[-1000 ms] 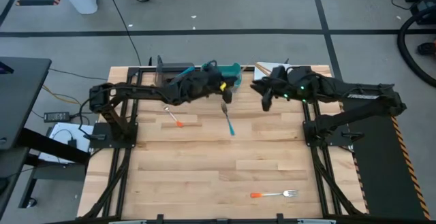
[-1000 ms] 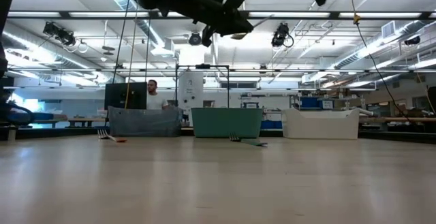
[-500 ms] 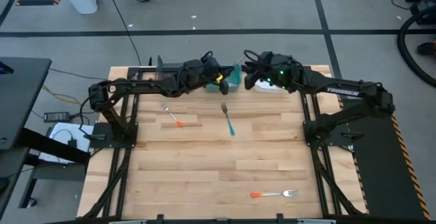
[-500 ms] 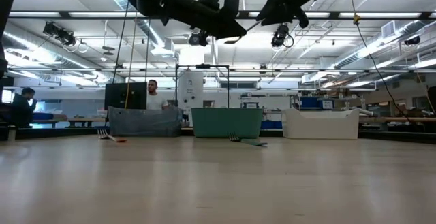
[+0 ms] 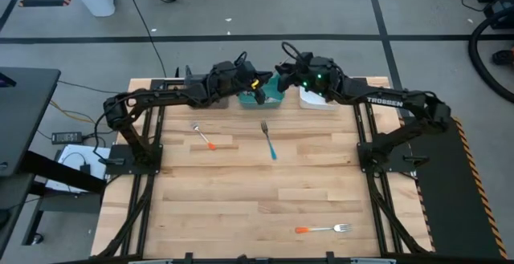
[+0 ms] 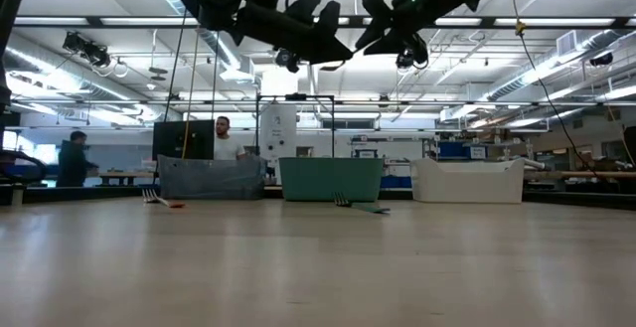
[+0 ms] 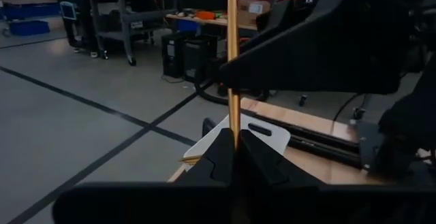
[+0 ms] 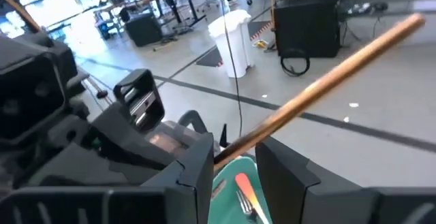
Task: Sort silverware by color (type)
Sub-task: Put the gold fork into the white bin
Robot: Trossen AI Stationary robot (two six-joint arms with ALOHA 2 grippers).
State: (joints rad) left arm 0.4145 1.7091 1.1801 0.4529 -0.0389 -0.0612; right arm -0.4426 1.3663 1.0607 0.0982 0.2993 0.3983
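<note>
My left gripper [image 5: 259,90] hangs high over the teal bin [image 5: 275,94], shut on a wooden chopstick [image 7: 233,54]. My right gripper [image 5: 285,73] faces it, open. In the right wrist view its fingers [image 8: 197,173] stand on either side of the wooden shaft [image 8: 320,81]; whether one touches it I cannot tell. A blue-handled fork [image 5: 268,140] and an orange-handled fork [image 5: 205,138] lie flat on the table's far half. Another orange-handled fork [image 5: 323,229] lies near the near edge. One orange-handled fork [image 8: 245,186] lies in the teal bin. My left gripper pinches the chopstick's slim shaft [image 7: 234,125] between its two fingers. The chopstick runs along the fingers and sticks out past their ends toward the right gripper. It is lifted clear, high above the teal bin. Which end is held does not show.
Three bins stand in a row at the table's far edge: grey [image 5: 207,79], teal, white [image 5: 317,98]. The two arms' wrists are close together above the teal bin. The bare wood of the table's middle [image 5: 241,192] is open room. People show in the room beyond.
My right gripper has swung from in front of the white bin toward the far edge and the table's left, up to the left gripper over the teal bin. My left gripper has carried the chopstick a little toward the far edge. The forks on the table have stayed put.
</note>
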